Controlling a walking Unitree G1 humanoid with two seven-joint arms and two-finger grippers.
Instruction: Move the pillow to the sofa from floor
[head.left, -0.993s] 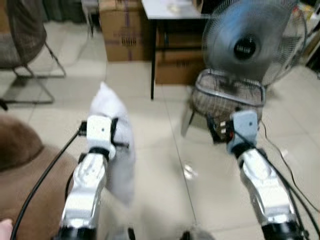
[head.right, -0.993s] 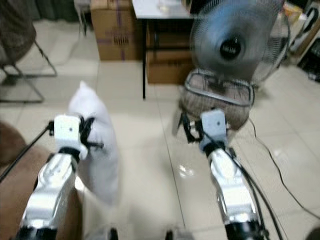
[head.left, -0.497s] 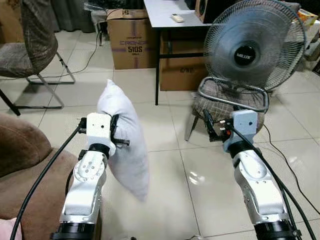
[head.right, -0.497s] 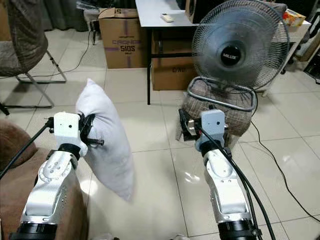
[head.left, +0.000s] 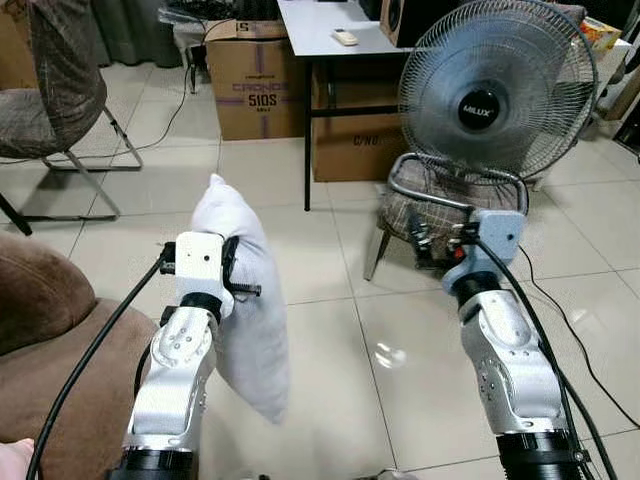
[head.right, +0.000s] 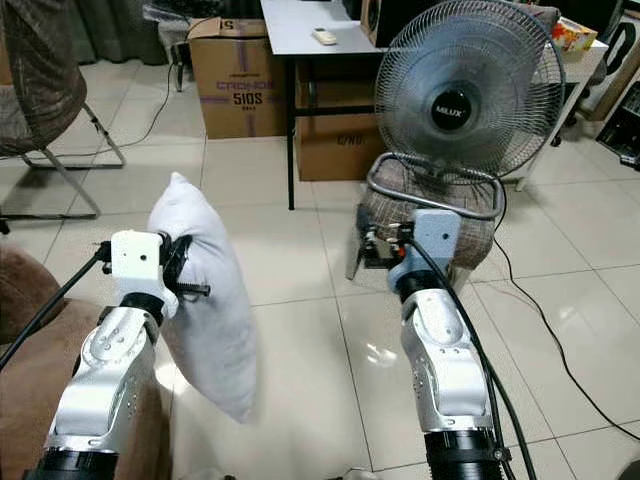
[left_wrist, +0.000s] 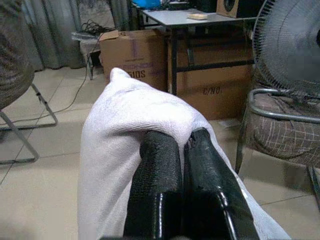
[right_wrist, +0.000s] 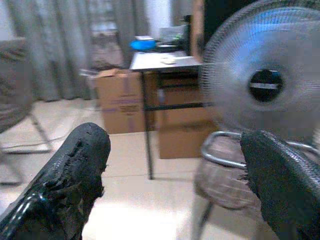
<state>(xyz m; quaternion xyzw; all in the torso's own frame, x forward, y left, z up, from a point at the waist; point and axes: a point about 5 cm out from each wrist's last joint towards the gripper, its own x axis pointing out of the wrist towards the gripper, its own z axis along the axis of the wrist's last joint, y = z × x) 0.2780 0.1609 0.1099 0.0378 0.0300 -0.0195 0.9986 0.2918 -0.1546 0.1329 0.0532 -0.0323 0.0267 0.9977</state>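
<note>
Pillow (head.left: 245, 300) hangs off the floor in front of me, with the brown sofa (head.left: 50, 340) at my left. I judge it could slip, since I grip just a fold near its top edge and the bulk dangles free. My left gripper (left_wrist: 182, 150) is clamped nearly closed on that fold. Over on the right, my right gripper (right_wrist: 175, 175) is spread wide, holding nothing, facing the fan (head.left: 495, 95).

Sofa (head.left: 40, 330): cut off at frame edge. Chair (head.left: 50, 90): top cropped. Pillow (head.left: 245, 300): partly hidden behind left arm. Fan (right_wrist: 265, 85): blurred in right wrist view.
</note>
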